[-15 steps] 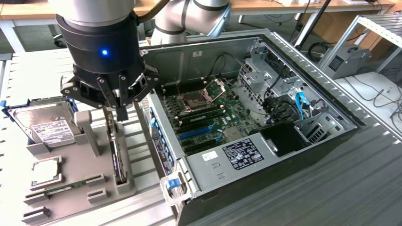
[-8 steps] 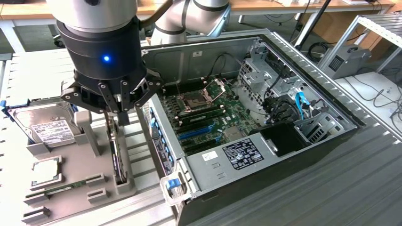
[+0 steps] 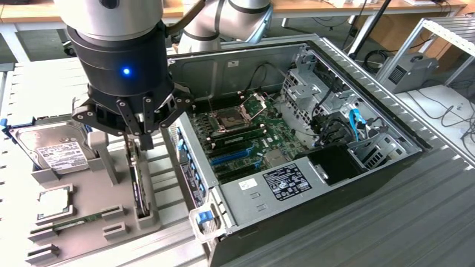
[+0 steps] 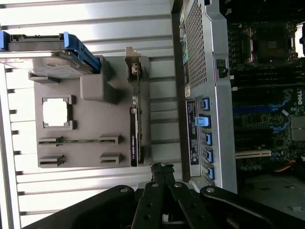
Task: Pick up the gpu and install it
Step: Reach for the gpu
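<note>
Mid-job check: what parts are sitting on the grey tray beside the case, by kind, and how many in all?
gpu: 1
hard drive: 1
processor chip: 1
memory stick: 1
Total: 4

The arm (image 3: pixel 222 22) is made of rounded, silver-grey tubular joints. A glossy black cylindrical housing (image 3: pixel 122 50) carries one small round blue light (image 3: pixel 126 71). The gripper (image 3: pixel 143 143) is matte black, built of flat linkage bars (image 4: pixel 190 210) dotted with small silver pins, and narrows to slim dark fingers (image 4: pixel 156 172).
</note>
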